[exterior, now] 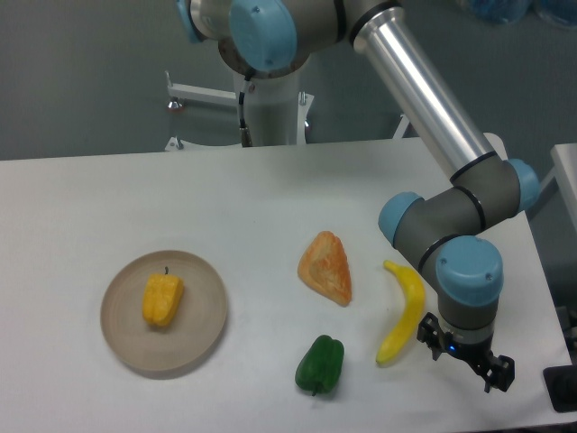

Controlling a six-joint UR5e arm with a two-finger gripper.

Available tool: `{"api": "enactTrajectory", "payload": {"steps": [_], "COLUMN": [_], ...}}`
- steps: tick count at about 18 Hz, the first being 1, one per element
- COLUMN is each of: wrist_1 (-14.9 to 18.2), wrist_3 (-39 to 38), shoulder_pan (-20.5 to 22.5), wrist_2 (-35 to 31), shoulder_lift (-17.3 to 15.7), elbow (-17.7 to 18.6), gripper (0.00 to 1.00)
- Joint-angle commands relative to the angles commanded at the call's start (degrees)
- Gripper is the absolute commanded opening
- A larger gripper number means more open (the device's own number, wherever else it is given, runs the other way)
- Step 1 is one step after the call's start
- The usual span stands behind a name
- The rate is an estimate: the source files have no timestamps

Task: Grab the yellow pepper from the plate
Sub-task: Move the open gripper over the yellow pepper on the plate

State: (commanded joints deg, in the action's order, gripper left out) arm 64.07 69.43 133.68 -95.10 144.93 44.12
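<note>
Nearest, at about 5 o'clock on the white desk (pixel 270 189): the gripper (pixel 465 355), hanging low at the desk's front right corner, dark, pointing down, nothing seen between the jaws; whether wide or narrow, cannot tell from this angle. Directly above it, the blue-capped wrist joint of the UR5e arm (pixel 433 99), grey elbow casing behind, silver tube slanting up toward 12 o'clock to the blue-capped shoulder at the top edge.

Just beside the gripper, at its 9 o'clock: a yellow banana (pixel 402 311), long and curved, lying flat, apart from the jaws. Further toward 6 o'clock of the desk: a green pepper (pixel 320 364), lying on its side near the front edge. Behind it, around desk centre: an orange lumpy triangular piece (pixel 327 266), near the banana, not touching.

Well apart, at 8 o'clock: the plate (pixel 204 317), round, beige, low-rimmed. On it, slightly left of its middle: the yellow pepper (pixel 162 299), lying with its thin dark stem toward 12 o'clock, untouched, far from the gripper.

Farthest, at 12 o'clock beyond the desk: the white robot pedestal (pixel 270 113) against a grey wall (pixel 81 81).
</note>
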Motion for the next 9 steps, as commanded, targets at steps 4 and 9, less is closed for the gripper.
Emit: {"api": "enactTrajectory", "payload": {"steps": [4, 9], "wrist_1": [0.00, 0.35], "wrist_3": [-0.09, -0.09], "shoulder_pan": [-0.26, -0.44], "wrist_2": [0.00, -0.18], "shoulder_lift": [-0.26, -1.66], "elbow": [0.44, 0.70], "gripper": [1.00, 1.00]}}
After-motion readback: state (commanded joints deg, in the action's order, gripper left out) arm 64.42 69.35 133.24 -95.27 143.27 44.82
